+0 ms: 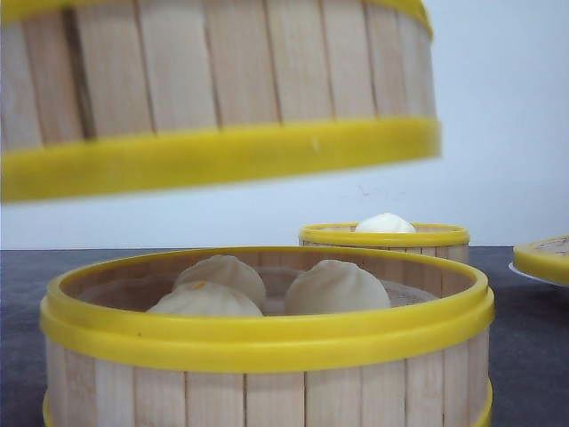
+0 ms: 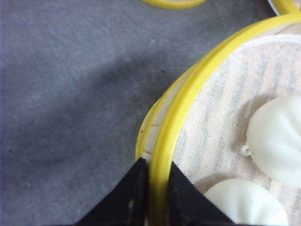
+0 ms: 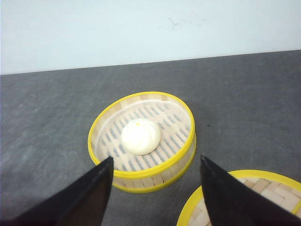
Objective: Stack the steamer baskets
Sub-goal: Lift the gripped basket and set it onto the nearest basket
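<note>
Overhead, my left gripper (image 2: 155, 188) has its jaws clamped on the rim of a raised basket (image 1: 213, 89), hanging above the near basket (image 1: 267, 356). Gripped one-sided, it may tilt, land off-centre and squash buns (image 1: 336, 286). Right gripper (image 3: 155, 188) spread, empty, facing the far basket (image 3: 142, 141).

One steamer basket (image 1: 213, 89) hangs tilted in the air above another (image 1: 267, 347) that holds three white buns. A third basket (image 1: 384, 237) with one bun sits farther back on the table.
</note>
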